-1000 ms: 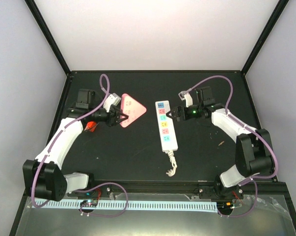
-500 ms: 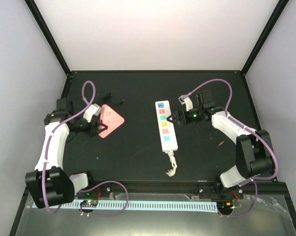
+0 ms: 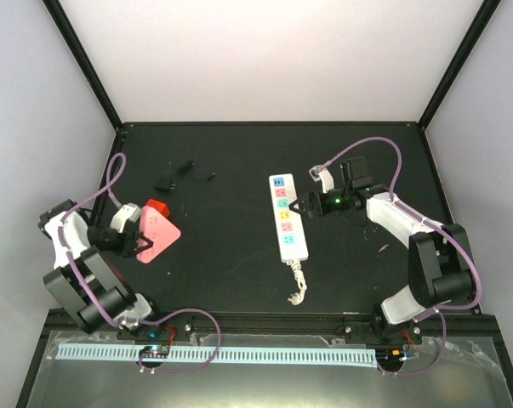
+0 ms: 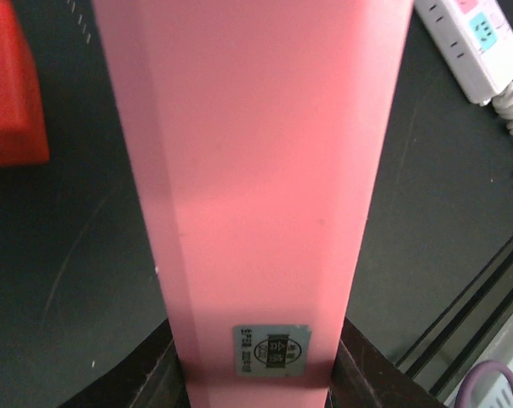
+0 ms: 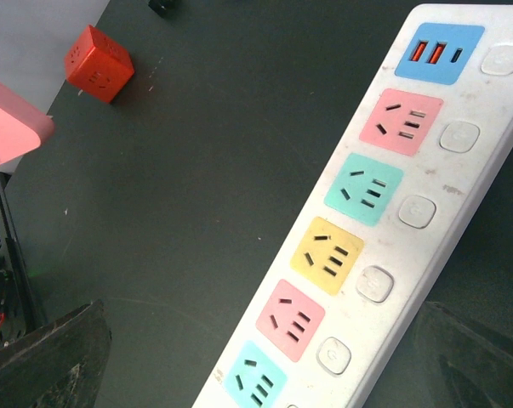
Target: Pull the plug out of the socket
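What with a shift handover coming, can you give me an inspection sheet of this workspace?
Surface: black table, lightly scratched.
Job's things: socket flat at centre, visible outlets empty; pink plug off it, far left.
Clutter: red cube; small black item.
End effectors: left end effector shut on pink plug; right end effector open at socket's right side.
Cables: bundled white cord; purple arm cables.
Surroundings: white walls, black frame.

Shell of the socket [image 5: 439,174]: smooth white plastic, faintly smudged; pastel faces matt. The pink plug [image 4: 256,170]: smooth satin plastic; the red cube [image 5: 98,64]: slightly glossy plastic. The table [image 3: 222,255]: matt black, finely scratched.
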Motion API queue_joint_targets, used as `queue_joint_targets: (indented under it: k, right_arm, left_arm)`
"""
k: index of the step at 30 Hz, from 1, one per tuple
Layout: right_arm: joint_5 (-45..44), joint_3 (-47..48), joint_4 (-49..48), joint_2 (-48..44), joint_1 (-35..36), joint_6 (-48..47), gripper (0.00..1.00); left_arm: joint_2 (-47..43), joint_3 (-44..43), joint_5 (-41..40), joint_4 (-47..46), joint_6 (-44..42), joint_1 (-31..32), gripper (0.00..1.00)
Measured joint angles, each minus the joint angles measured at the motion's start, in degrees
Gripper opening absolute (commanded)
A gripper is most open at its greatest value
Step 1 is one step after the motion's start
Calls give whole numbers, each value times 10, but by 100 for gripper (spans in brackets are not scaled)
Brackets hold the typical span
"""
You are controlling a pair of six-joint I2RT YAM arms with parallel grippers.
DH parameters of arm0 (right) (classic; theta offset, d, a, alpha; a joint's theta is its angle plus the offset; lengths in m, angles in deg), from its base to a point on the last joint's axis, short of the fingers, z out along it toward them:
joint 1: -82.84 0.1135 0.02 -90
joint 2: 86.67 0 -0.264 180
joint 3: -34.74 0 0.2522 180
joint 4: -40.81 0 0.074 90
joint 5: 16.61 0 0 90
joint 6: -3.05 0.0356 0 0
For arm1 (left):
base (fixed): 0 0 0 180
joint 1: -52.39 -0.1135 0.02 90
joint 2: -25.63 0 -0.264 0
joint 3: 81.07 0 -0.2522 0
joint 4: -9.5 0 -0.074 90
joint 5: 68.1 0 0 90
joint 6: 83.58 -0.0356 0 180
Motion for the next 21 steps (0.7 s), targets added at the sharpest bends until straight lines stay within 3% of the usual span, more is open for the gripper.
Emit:
queue_joint_targets:
  k: [7, 21]
  right_arm:
    - [0, -1, 0, 6, 0, -2, 100]
    - [0, -1, -1, 12, 0, -3, 100]
  left_arm:
    - [66, 41, -43, 3, -52, -80, 2]
    - [149, 86, -77, -13, -57, -117, 5]
